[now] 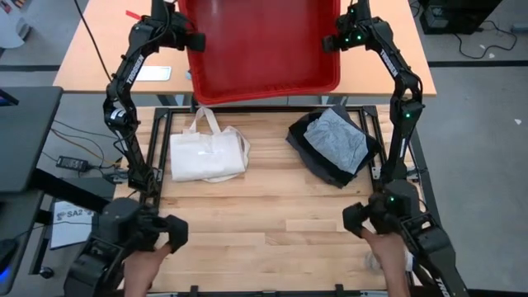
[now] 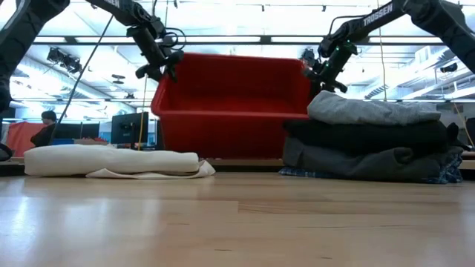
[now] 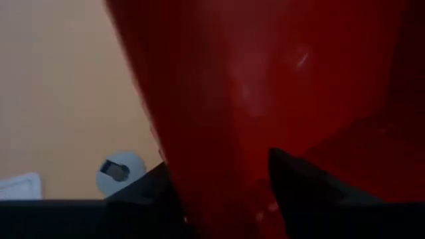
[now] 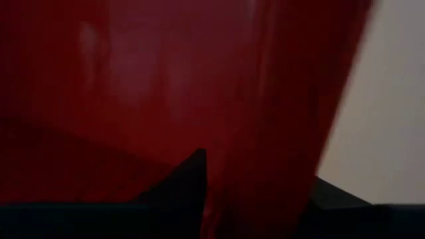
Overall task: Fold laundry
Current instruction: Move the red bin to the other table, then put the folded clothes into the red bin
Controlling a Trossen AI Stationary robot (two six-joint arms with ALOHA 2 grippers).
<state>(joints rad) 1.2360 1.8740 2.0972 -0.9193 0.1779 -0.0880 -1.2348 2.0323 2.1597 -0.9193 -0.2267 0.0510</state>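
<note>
The red bin (image 1: 260, 45) is at the table's far edge, between my two arms. My left gripper (image 1: 191, 41) is at the bin's left wall and my right gripper (image 1: 332, 41) at its right wall, each partly open around the wall. The laundry (image 1: 330, 144) lies as a folded stack on the table's right side. A light grey T-shirt (image 2: 371, 110) tops it, over a black and a dark grey garment, with a plaid one at the bottom. The stack touches no gripper. My left gripper straddles the top of the bin's left wall (image 3: 219, 133), one finger (image 3: 299, 189) inside the bin and one outside. The fingers slant down from above. Whether the bin's bottom rests on anything, I cannot tell. My right gripper straddles the top of the bin's right wall (image 4: 265, 133), one finger (image 4: 179, 179) inside the bin and the other outside. It slants down from above, mirroring the left arm.
A cream tote bag (image 1: 206, 153) lies flat on the table's left side. An orange table (image 1: 91, 49) stands behind the wooden one, with a white card (image 1: 153, 74) on it. A person's hands (image 1: 144, 268) hold control handles at the near edge. Bare wood lies in the middle.
</note>
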